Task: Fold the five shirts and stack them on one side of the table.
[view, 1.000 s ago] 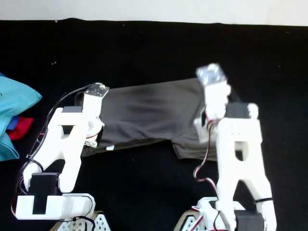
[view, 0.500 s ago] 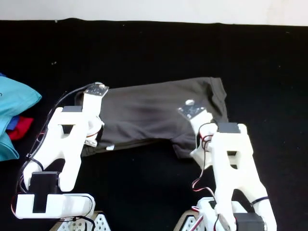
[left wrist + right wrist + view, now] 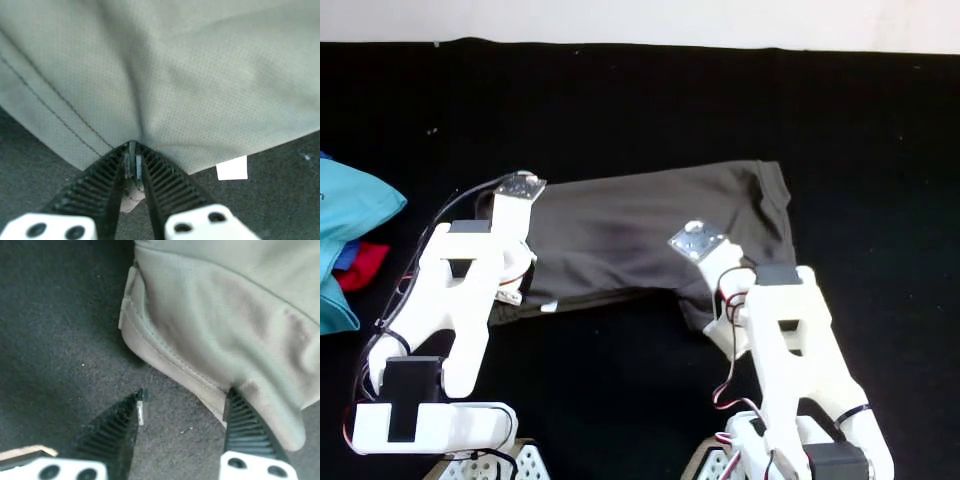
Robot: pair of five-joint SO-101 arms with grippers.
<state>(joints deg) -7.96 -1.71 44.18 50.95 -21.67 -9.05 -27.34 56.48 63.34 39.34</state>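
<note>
R arm drawn back toward its base, R fingers [image 3: 117, 427] now open at near edge of grey shirt [image 3: 630, 235], L fingers [image 3: 105, 177] clamped on its hem, shirt spread mid-bench [image 3: 620, 100]

Soft even light, faint shadows in folds of the shirt [image 3: 640, 230], black table [image 3: 640, 100] dark.

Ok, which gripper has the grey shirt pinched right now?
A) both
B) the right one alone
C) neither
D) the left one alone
D: in the left wrist view the left gripper is shut on the hem of the grey shirt, while the right wrist view shows the right gripper open at the shirt's edge, with nothing clamped.
</note>
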